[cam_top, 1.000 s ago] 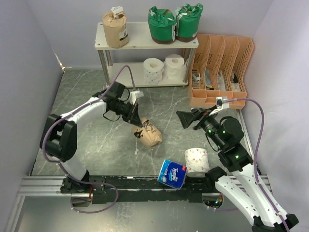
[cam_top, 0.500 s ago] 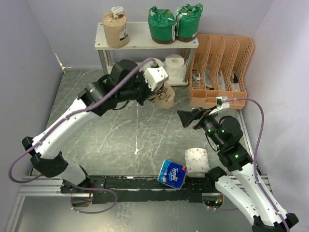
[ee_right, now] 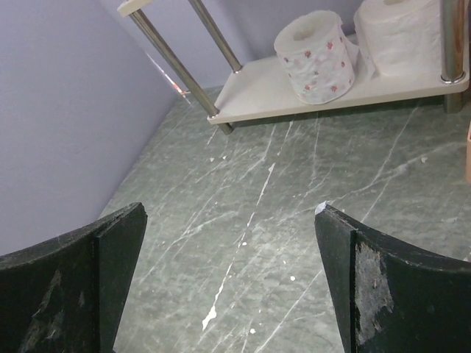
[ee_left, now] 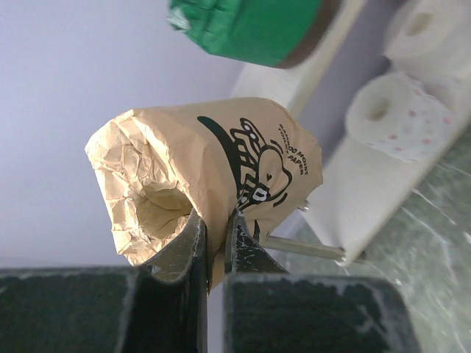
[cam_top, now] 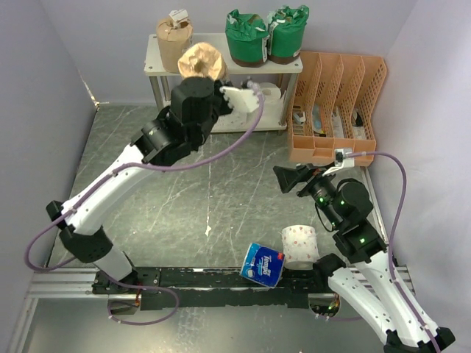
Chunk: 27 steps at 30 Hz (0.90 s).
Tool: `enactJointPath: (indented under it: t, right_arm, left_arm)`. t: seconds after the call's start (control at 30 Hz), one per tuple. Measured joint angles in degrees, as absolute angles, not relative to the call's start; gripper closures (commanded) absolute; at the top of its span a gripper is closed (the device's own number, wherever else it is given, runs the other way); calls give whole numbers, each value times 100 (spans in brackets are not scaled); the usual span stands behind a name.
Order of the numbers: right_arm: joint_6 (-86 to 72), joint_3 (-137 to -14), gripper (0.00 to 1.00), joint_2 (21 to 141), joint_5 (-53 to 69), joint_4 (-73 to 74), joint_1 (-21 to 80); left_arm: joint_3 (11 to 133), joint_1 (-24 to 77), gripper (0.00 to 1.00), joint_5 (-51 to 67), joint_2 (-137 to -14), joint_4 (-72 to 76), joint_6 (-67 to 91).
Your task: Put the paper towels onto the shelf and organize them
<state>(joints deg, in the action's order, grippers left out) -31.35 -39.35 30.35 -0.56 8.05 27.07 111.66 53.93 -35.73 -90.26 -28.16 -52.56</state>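
Note:
My left gripper [cam_top: 208, 79] is shut on a brown-paper wrapped roll [cam_top: 200, 62], pinching its wrapper edge, and holds it in the air in front of the shelf's [cam_top: 213, 69] top board. The wrist view shows the same roll [ee_left: 213, 176] between my fingers. On the top board stand another brown roll [cam_top: 174, 43] and two green-wrapped rolls [cam_top: 266, 34]. White rolls [cam_top: 268, 99] sit on the lower board, also in the right wrist view [ee_right: 316, 56]. A blue-wrapped roll [cam_top: 263, 264] and a patterned white roll [cam_top: 299, 245] lie near the front. My right gripper [cam_top: 282, 179] is open and empty above the floor.
An orange slotted file organizer [cam_top: 335, 110] stands right of the shelf. Purple-grey walls close in the left, back and right. A black rail [cam_top: 199, 283] runs along the near edge beside the blue roll.
My left arm has lifted the brown roll from the floor up and back to the shelf's top board level. The right arm has hardly moved.

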Motion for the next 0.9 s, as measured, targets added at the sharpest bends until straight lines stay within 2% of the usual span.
enactJointPath:
  t: [0.13, 0.27, 0.63, 0.9]
  right_arm:
    - [-3142, -3927, 2, 3046, -91, 803, 2707]
    - [-3111, -3913, 2, 3039, -113, 805, 2707]
    - [-2967, -3911, 2, 3142, -108, 663, 2707]
    - [-2797, -3972, 1, 3363, -113, 589, 2707]
  left_arm:
    - [12151, 5035, 93, -3430, -9647, -2711, -5684]
    - [12431, 4689, 93, -3094, -9854, -2694, -5802]
    - [12628, 3752, 93, -1780, -10388, -2853, -5454]
    - [12663, 3538, 93, -1424, -10914, -2364, -5505]
